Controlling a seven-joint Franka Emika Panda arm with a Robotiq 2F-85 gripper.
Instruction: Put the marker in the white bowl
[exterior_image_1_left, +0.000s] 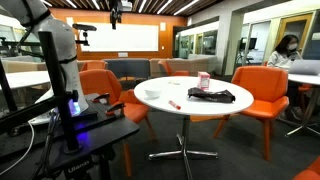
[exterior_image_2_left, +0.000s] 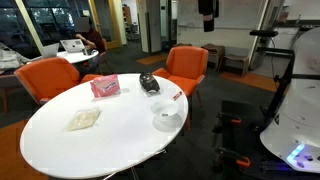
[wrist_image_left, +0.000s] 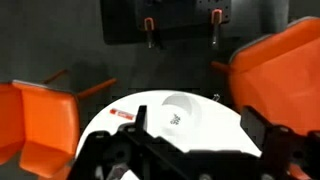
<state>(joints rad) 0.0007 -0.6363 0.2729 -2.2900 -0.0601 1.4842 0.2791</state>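
Surface under inspection: a round white table (exterior_image_2_left: 60, 140) in an office lounge, ringed by orange chairs (exterior_image_1_left: 262, 88). The marker (exterior_image_2_left: 177, 96) lies flat on the tabletop close to the table's edge. It sits near the white bowl (exterior_image_2_left: 167, 119) but not touching it, and the bowl appears empty as far as the views allow. A black cloth (exterior_image_1_left: 212, 95) lies on the marker's far side, apart from it, with a pink-and-white box (exterior_image_1_left: 204, 80) just behind the cloth. The gripper (wrist_image_left: 195, 128) hangs high above the table, well apart from every item; in the wrist view its jaws stand spread and hold nothing. Assessment: the marker is not yet grasped, so the step in hand is the approach to it. Recommended practice: centre the gripper over the middle of the marker and turn the wrist so the jaws straddle the thin body crosswise, not lengthwise. The marker lies low, so the fingertips need to come down almost to the tabletop before closing. A glancing touch could roll a round pen toward the edge, so descend straight and close evenly. Keep the descent clear of the cloth. Once the marker is held, lift it above the bowl's rim before crossing over, and release it low over the bowl's centre to prevent bounce-out.
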